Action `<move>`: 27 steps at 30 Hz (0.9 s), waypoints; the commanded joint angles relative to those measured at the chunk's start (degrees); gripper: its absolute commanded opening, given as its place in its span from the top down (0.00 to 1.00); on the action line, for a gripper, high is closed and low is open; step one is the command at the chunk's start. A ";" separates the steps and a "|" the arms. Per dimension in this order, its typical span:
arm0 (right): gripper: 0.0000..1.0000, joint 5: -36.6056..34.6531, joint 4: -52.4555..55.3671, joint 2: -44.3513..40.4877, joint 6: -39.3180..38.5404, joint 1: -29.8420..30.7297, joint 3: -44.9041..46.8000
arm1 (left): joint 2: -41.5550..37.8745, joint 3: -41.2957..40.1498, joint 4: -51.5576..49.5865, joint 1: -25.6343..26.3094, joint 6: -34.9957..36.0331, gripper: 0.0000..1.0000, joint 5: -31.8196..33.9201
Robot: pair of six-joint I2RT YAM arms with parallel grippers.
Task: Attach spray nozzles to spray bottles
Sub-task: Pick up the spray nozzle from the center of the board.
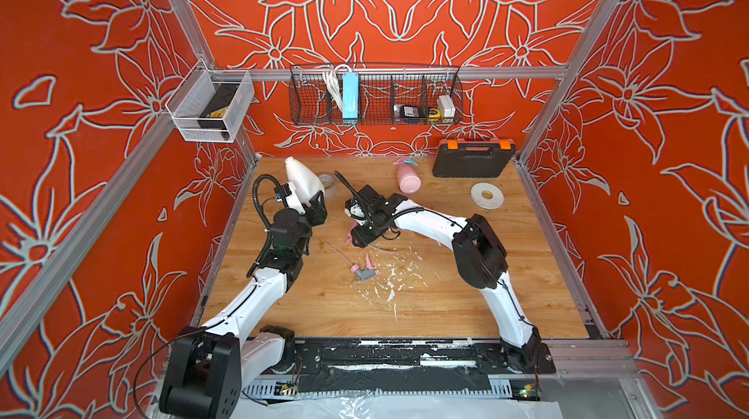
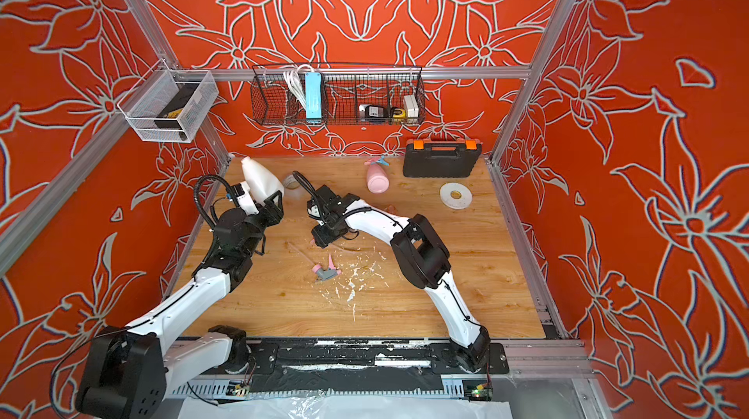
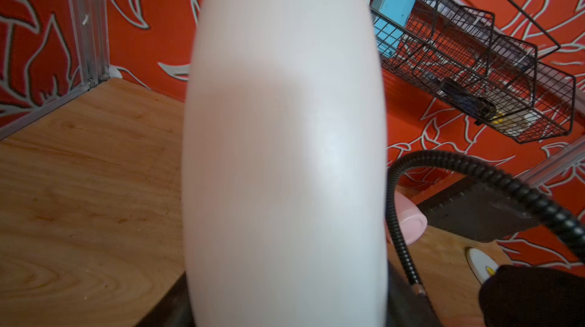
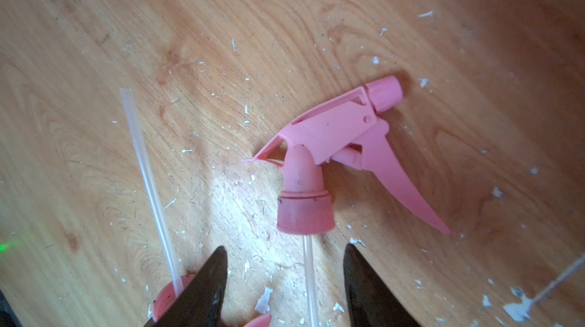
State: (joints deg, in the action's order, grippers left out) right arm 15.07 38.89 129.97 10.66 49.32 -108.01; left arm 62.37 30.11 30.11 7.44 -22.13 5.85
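L claw (image 1: 314,204) grips cream-white bottle (image 1: 300,176) at its base. R claw (image 4: 285,249) open; all-pink nozzle (image 4: 329,132) on worktop (image 4: 221,56) just ahead of tips, dip tube (image 4: 308,278) btwn jaws. Step: nozzle pick; next prob needs closing on collar (image 4: 305,214).

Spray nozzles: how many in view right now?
3. All-pink nozzle lies under the open right claw; pink-and-grey nozzle lies beside it, nearer the robot's base; pink-and-blue nozzle is at the pink bottle neck, at the back. None seems hidden.
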 commanded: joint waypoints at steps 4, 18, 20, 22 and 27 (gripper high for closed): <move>0.41 -2.80 4.60 4.88 -2.71 1.02 -6.57 | -1.24 0.05 2.68 -0.41 -0.01 0.43 -1.44; 0.56 -5.31 6.09 8.74 -2.98 2.01 -10.65 | -1.17 -0.20 3.37 -0.41 0.22 0.43 -2.32; 0.58 -5.14 6.69 9.24 -2.83 2.01 -11.44 | -1.27 -0.64 4.33 -0.42 0.91 0.43 -2.88; 0.61 -4.89 6.67 9.28 -2.51 2.03 -11.60 | -1.36 -1.16 5.90 -0.42 1.14 0.43 -3.36; 0.71 -4.85 6.44 8.19 -2.16 2.04 -10.77 | -0.87 -0.28 5.61 -0.45 0.33 0.42 -3.51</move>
State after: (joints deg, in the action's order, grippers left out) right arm 11.07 43.99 137.69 8.60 50.92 -117.60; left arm 62.19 29.50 33.19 7.44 -21.91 3.07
